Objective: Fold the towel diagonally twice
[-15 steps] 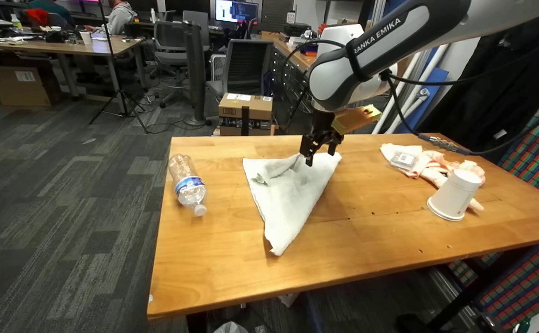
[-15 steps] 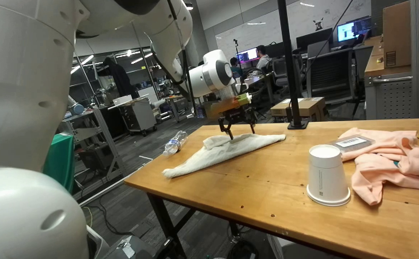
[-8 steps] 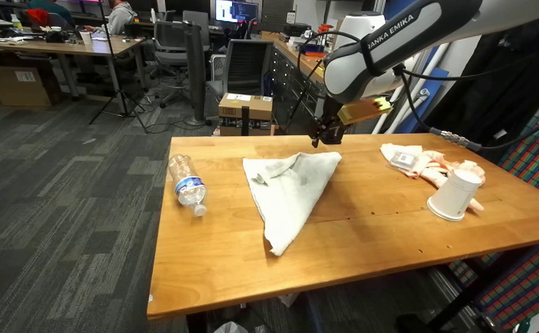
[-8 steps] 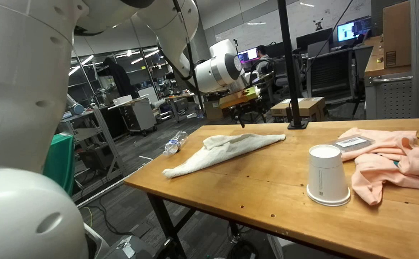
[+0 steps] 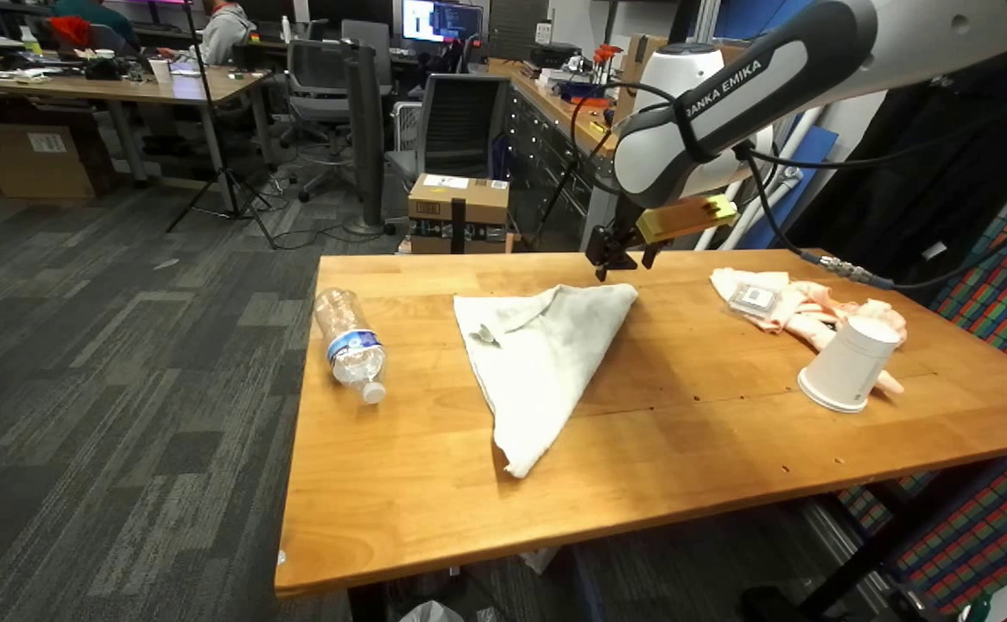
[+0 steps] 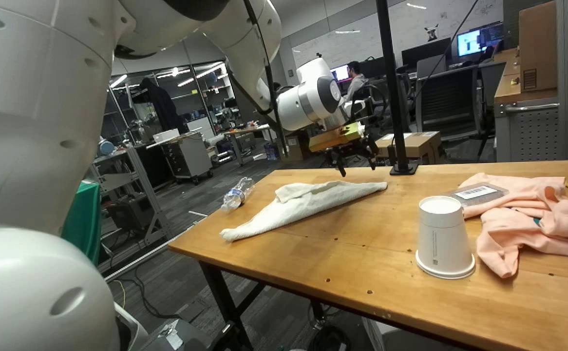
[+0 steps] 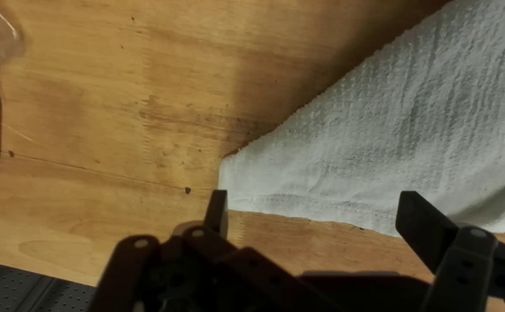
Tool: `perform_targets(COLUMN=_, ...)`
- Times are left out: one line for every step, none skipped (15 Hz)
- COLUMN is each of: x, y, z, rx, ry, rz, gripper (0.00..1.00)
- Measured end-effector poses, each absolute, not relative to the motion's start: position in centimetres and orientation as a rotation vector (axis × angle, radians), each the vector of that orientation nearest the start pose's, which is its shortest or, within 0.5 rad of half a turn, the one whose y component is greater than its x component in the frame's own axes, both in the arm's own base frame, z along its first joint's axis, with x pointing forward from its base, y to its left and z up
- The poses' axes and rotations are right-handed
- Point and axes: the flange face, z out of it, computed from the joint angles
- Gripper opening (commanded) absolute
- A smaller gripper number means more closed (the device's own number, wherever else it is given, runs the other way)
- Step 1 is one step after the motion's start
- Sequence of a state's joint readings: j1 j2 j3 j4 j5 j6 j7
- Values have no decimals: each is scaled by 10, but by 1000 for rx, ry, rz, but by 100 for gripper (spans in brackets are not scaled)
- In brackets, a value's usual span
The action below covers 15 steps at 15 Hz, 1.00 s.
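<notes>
Wrist view: the towel (image 7: 386, 134) lies below the gripper (image 7: 314, 203) (fingers (image 7: 425, 232) spread wide).

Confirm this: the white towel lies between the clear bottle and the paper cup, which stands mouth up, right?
Not quite: the paper cup stands mouth down, as both exterior views show. The white towel does lie between it and the clear bottle.

Free tabletop (image 5: 702, 441) separates towel (image 5: 534, 376) from cup (image 5: 851, 361); bottle (image 5: 351, 341) obstructs the opposite side.

The towel (image 5: 547, 371) is white (faintly ribbed), the table (image 5: 693, 458) honey-brown, the cloth (image 6: 532, 239) peach, the end effector (image 7: 313, 206) black.
</notes>
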<state>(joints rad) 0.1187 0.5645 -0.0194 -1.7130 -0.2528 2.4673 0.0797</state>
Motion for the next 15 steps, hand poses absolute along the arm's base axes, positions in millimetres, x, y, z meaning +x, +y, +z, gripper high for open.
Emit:
perform_targets(x=691, y=69, z=276, rx=-3278, ry=-332, rz=-335, gripper=100)
perform_targets(x=695, y=69, z=272, rx=-3280, ry=-327, rz=-336, gripper=100)
perform_targets(x=699, y=70, z=268, rx=-3282, ry=-323, rz=-337, gripper=100)
perform_targets(x=704, y=71, z=265, rx=-3283, ry=-320, rz=-341, gripper=100)
perform_targets(x=708, y=73, z=263, rx=-3284, ry=-315, rz=-347, gripper=100)
perform_targets(x=713, y=74, z=261, rx=-3285, ry=-311, rz=-349, gripper=100)
perform_targets(x=716, y=75, z=258, rx=-3288, ry=-302, rz=-342, gripper=100)
perform_targets(x=719, y=75, z=254, rx=-3292, ry=-289, rz=-328, gripper=100)
perform_targets(x=721, y=75, z=248, rx=-3297, ry=-273, rz=-302, gripper=100)
perform_targets(x=722, y=74, z=240, rx=-3303, ry=-257, rz=-274, gripper=100)
perform_targets(x=722, y=72, z=232, rx=-3308, ry=-242, rz=-247, gripper=100)
perform_targets(x=721, y=70, z=223, rx=-3314, ry=-227, rz=-219, gripper=100)
perform_targets(x=722, y=69, z=217, rx=-3316, ry=-217, rz=-202, gripper=100)
perform_targets(x=722, y=68, z=212, rx=-3320, ry=-210, rz=-184, gripper=100)
perform_targets(x=722, y=67, z=209, rx=-3323, ry=-206, rz=-170, gripper=93)
